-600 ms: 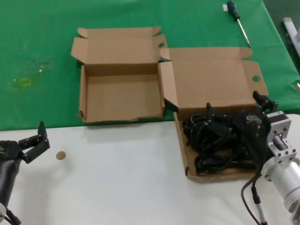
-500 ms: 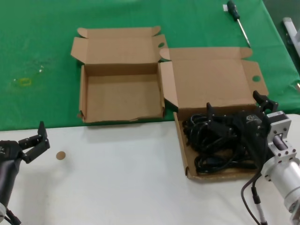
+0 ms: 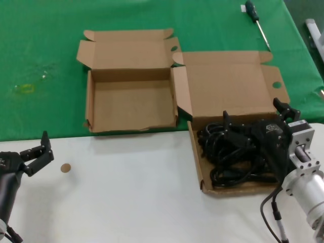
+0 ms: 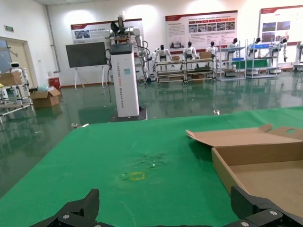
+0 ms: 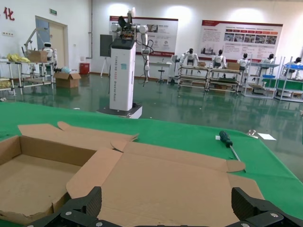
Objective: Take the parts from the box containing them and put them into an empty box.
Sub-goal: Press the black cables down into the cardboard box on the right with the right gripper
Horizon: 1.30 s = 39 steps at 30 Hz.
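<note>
Your right gripper [image 3: 255, 119] is hanging fingers apart over the cords [image 3: 230, 152] in the right box [image 3: 198, 167]; your left gripper [image 3: 38, 149], fingers apart, is idling near left.

Right arm: silver cylindrical wrist housing with a square flanged block, screws at its corners, and a black cable looping beneath. Right gripper [image 3: 255, 119]: matte black, angular fingers, small pale marking on its body. Left gripper [image 3: 36, 151]: also black, with ridged fingers on a dark rounded forearm.
</note>
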Motion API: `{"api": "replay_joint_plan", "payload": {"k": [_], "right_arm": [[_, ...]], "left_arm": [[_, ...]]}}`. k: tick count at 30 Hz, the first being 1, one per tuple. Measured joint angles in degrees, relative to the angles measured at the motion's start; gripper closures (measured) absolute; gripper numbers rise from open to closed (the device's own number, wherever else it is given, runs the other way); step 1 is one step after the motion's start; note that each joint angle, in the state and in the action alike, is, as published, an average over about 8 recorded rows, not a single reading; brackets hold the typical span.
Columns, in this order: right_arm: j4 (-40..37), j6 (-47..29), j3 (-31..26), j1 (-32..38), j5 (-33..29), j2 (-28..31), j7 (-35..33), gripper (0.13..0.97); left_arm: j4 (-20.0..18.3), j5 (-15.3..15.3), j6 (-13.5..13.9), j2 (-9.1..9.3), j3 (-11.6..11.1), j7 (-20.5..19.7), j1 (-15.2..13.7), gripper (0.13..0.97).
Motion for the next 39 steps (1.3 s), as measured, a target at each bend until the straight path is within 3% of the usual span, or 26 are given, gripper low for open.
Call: {"api": "replay_joint_plan", "payload": {"k": [12, 19, 28, 36, 39], "right_arm": [[0.2, 0.4, -0.6, -0.1, 0.2, 0.6, 0.2, 0.129], [1.3, 2.6, -3.6, -0.4, 2.3, 4.2, 1.1, 0.129], [2.7, 2.8, -13.7, 2.1, 8.4, 20.1, 3.6, 0.129], [2.0, -12.0, -17.8, 6.5, 7.0, 34.6, 6.9, 0.129], [1.1, -19.4, -17.6, 8.4, 6.6, 38.0, 4.7, 0.129]], "left_arm": [[0.0, 0.0, 0.0, 0.00, 0.0, 0.0, 0.0, 0.168], [0.0, 0.0, 0.0, 0.00, 0.0, 0.0, 0.0, 0.189], [0.0, 0.0, 0.0, 0.00, 0.0, 0.0, 0.0, 0.317], [0.0, 0.0, 0.0, 0.00, 0.0, 0.0, 0.0, 0.516], [0.0, 0.0, 0.0, 0.00, 0.0, 0.0, 0.0, 0.516]]}}
